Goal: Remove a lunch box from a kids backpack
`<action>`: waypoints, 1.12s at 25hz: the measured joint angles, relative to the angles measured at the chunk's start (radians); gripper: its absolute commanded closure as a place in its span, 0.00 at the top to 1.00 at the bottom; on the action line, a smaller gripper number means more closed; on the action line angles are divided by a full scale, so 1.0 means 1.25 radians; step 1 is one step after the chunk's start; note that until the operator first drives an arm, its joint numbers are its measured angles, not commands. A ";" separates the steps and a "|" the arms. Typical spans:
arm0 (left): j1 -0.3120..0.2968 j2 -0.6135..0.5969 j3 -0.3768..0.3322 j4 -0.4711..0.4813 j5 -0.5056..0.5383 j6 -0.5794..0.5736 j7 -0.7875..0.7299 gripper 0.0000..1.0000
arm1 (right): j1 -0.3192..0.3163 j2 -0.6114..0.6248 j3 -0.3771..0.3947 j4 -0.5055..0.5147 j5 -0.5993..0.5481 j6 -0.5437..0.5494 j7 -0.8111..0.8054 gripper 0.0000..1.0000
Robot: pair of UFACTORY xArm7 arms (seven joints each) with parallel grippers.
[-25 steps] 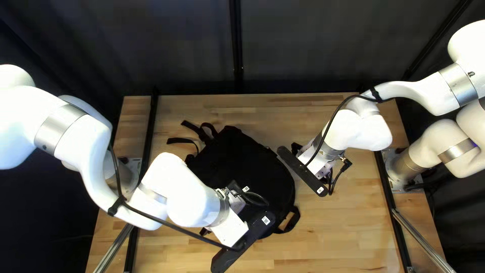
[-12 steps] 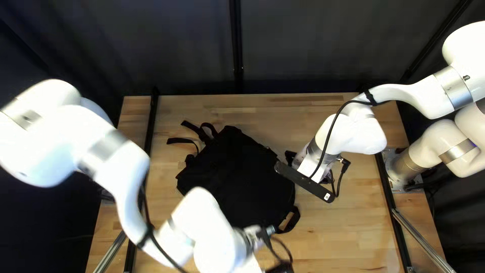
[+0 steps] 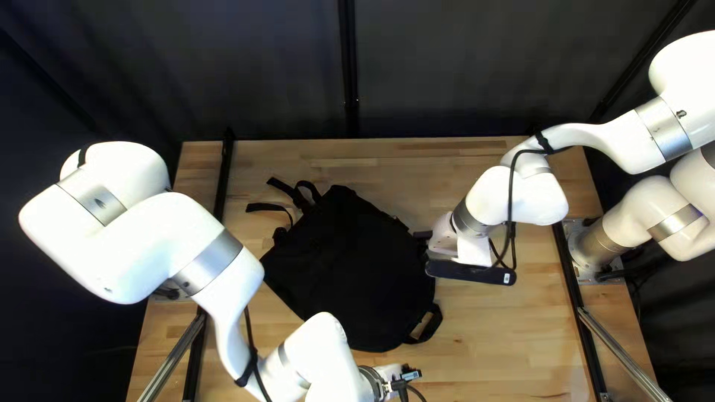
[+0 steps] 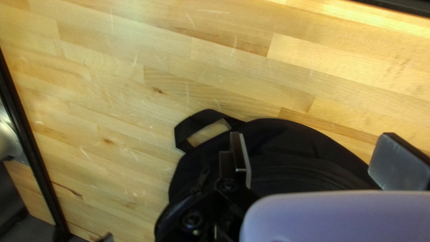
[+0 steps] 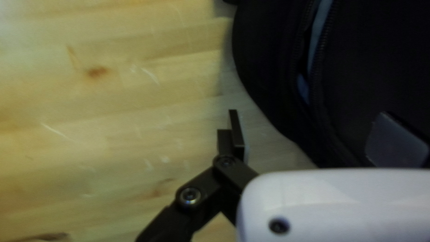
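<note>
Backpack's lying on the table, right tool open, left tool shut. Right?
No, the left tool is open: the left wrist view shows its fingers wide apart. The rest holds: the right tool is open and the backpack is lying on the table.

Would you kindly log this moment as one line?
backpack: on table, zip parted, blue material inside | left gripper: open, facing backpack | right gripper: open, at backpack's edge | lunch box: unconfirmed

Bright table (image 3: 521, 335), dim curtain (image 3: 462, 67)
</note>
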 measured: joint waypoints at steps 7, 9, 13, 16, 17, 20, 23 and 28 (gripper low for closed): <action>0.018 0.084 0.018 0.093 0.022 0.014 0.098 1.00 | 0.017 0.041 -0.021 -0.036 0.034 -0.132 -0.117 1.00; 0.019 0.119 0.023 0.137 0.026 0.028 0.128 1.00 | 0.023 0.048 -0.025 -0.040 0.050 -0.150 -0.141 1.00; 0.019 0.194 0.031 0.234 0.030 0.063 0.190 1.00 | 0.034 0.060 -0.025 -0.045 0.072 -0.171 -0.160 1.00; 0.015 0.244 0.034 0.296 0.030 0.091 0.224 1.00 | 0.040 0.071 -0.024 -0.037 0.084 -0.173 -0.165 1.00; 0.013 0.258 0.036 0.316 0.029 0.103 0.232 1.00 | 0.043 0.077 -0.023 -0.031 0.089 -0.171 -0.168 1.00; -0.002 0.299 0.041 0.381 0.026 0.158 0.243 1.00 | 0.046 0.085 -0.022 -0.023 0.096 -0.168 -0.171 1.00; -0.037 0.337 0.054 0.454 0.023 0.232 0.224 1.00 | 0.046 0.084 -0.022 -0.027 0.096 -0.168 -0.170 1.00; -0.091 0.385 0.091 0.527 0.030 0.337 0.132 1.00 | 0.046 0.086 -0.021 -0.025 0.095 -0.167 -0.165 1.00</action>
